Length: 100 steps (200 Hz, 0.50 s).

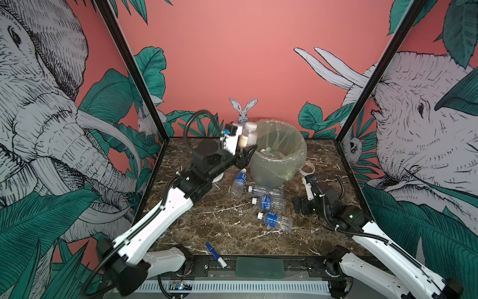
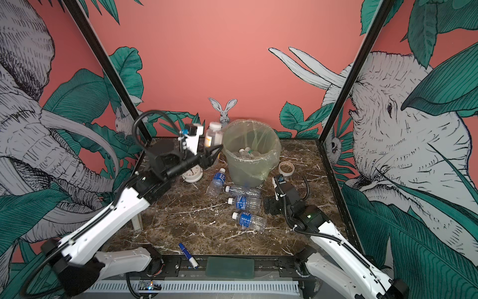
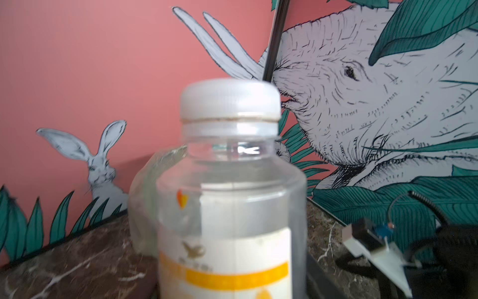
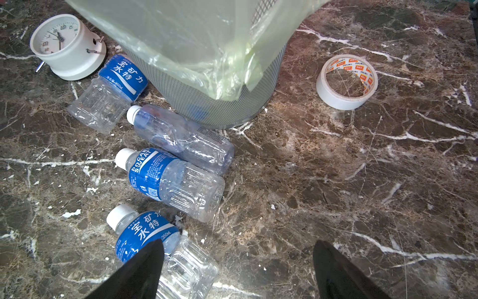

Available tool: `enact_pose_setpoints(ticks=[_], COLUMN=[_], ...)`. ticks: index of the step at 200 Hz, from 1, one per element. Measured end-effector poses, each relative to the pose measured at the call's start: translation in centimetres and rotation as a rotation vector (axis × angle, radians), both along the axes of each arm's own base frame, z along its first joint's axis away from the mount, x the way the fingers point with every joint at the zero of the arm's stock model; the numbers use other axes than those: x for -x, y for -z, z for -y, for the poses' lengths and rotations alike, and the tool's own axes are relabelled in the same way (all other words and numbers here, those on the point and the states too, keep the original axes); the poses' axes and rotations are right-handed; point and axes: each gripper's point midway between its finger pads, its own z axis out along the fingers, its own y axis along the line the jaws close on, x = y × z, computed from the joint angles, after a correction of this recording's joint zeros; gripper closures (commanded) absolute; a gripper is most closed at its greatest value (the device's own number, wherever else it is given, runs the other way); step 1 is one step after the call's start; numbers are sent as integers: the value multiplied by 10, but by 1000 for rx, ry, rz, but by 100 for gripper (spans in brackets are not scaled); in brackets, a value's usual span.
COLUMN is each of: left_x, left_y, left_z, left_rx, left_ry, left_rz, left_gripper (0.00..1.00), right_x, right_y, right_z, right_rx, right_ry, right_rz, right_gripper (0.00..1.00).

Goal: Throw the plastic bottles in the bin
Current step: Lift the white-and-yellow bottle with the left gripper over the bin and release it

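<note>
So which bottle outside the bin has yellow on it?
The white-capped bottle up by the left gripper, beside the bin's rim. The four bottles on the table show no yellow.

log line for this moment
left gripper: by bin rim with yellow-label bottle, grip unclear | right gripper: open, empty, over table | four bottles: lying beside bin

Your marble worktop [image 1: 207,220] carries the bin [image 1: 274,168] far centre, four plastic bottles [image 1: 269,202] lying just nearer, a clock [image 2: 192,174] left, a tape roll [image 2: 286,167] right, and a marker pen [image 1: 216,255] nearest.
</note>
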Motion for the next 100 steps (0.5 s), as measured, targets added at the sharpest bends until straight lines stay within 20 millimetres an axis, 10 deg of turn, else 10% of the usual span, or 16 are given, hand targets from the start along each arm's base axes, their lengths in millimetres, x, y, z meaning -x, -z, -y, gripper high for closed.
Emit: enact_pose_setpoints(ticks=[26, 51, 100], left_x=[-58, -95, -64], left_y=[-35, -11, -17], left_z=[41, 30, -12], left_rx=[47, 50, 64], left_ry=[51, 16, -27], left_rz=[21, -56, -54], left_gripper=[0, 1, 0], right_x=[-3, -2, 3], right_y=[-12, -20, -20], right_z=[-3, -3, -7], right_rx=[-18, -32, -44], right_ry=[-2, -3, -39], right_rz=[21, 41, 28], right_gripper=[5, 4, 4])
